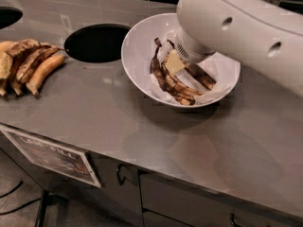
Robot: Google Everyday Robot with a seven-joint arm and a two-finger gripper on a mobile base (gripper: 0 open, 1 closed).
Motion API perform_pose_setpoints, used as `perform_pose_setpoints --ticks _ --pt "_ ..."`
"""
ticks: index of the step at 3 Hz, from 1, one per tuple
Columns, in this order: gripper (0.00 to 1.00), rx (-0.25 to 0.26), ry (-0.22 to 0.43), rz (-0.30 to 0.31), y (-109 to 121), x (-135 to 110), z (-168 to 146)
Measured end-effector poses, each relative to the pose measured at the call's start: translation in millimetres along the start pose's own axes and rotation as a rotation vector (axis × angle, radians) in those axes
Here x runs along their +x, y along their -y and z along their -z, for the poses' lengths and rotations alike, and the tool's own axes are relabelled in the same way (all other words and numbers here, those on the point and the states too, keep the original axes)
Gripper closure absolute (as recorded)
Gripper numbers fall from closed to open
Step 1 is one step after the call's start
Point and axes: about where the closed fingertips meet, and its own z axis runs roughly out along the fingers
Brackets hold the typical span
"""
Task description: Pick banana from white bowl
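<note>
The white bowl (137, 56) stands on the steel counter, right of a round hole. Inside it lies a dark brown, nearly straight banana (202, 76), running right from under my gripper. A joined pair of curved blackened bananas (165, 79) lies to its left on white paper. My gripper (174, 62) is down inside the bowl, its cream tip resting at the bananas between the pair and the straight banana. My white arm (236, 27) covers the bowl's far right rim and hides the straight banana's middle.
A round hole (97, 42) is cut in the counter left of the bowl. A bunch of yellower bananas with brown patches (28, 65) lies at the far left. A second hole (7, 17) shows at the left edge. The counter's front edge drops to cabinets with a label (49, 155).
</note>
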Motion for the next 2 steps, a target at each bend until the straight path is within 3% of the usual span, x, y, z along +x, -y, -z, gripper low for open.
perform_pose_setpoints --ticks 1,2 --pt "0.42 0.085 -0.041 -0.024 16 10 2" --pt "0.42 0.136 -0.089 -0.026 26 23 0"
